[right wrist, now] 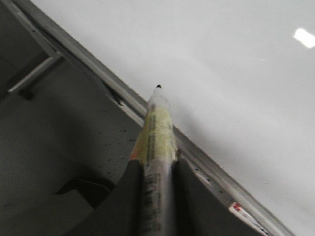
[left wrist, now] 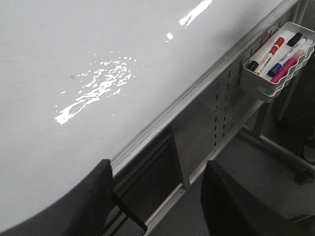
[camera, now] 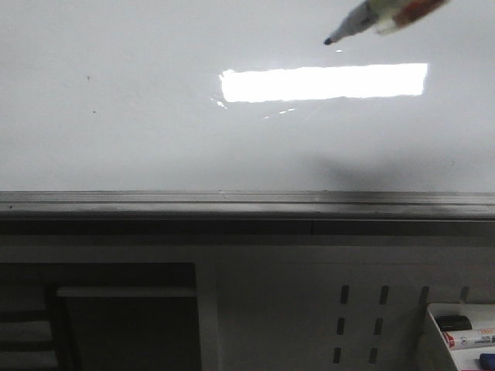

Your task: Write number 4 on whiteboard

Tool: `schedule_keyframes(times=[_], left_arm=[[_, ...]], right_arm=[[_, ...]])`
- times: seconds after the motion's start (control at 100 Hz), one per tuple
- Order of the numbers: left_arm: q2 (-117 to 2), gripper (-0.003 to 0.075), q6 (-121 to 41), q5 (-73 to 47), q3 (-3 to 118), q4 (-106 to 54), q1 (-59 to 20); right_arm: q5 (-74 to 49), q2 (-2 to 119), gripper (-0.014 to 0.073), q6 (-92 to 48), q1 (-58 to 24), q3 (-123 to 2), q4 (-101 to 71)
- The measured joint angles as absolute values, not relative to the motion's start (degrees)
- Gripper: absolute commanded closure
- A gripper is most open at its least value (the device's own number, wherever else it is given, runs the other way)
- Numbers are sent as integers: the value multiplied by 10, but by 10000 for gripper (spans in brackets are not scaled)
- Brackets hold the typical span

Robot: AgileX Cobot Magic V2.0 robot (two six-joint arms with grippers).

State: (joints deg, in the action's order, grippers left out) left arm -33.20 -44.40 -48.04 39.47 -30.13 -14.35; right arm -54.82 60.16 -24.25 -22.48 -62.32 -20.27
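Observation:
The whiteboard [camera: 116, 116] fills the upper front view, glossy, with a bright rectangular reflection and a grey rail [camera: 232, 202] along its near edge. No number 4 shows on it, only tiny dark specks. A marker [camera: 371, 17] with a pale yellow-white barrel comes in at the top right, its black tip just off the board. In the right wrist view my right gripper [right wrist: 158, 169] is shut on the marker [right wrist: 157, 132], tip pointing at the whiteboard [right wrist: 236, 73]. My left gripper [left wrist: 158, 167] is open and empty, beside the whiteboard [left wrist: 74, 49] near its rail.
A white perforated panel [camera: 363, 309] with oval slots hangs below the rail. A white tray [left wrist: 290, 78] with several markers is hooked onto it at the right; the tray also shows in the front view [camera: 430, 340]. Frame legs and the floor lie below.

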Motion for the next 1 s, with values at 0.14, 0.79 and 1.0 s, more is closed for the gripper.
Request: schedule_keyframes(times=[0.14,0.79,1.0], left_arm=[[-332,356,-444,-479,395,-301,-143],[-332,356,-444,-477,395,-302,-143],[-332,356,-444,-472,395,-302,-143]], right_arm=[[-587,652,631,-326,-185,-654,-306],[-444,716,631,-318,-270,-655,-279],[-413,758,631,-309,-270,-659,-270]])
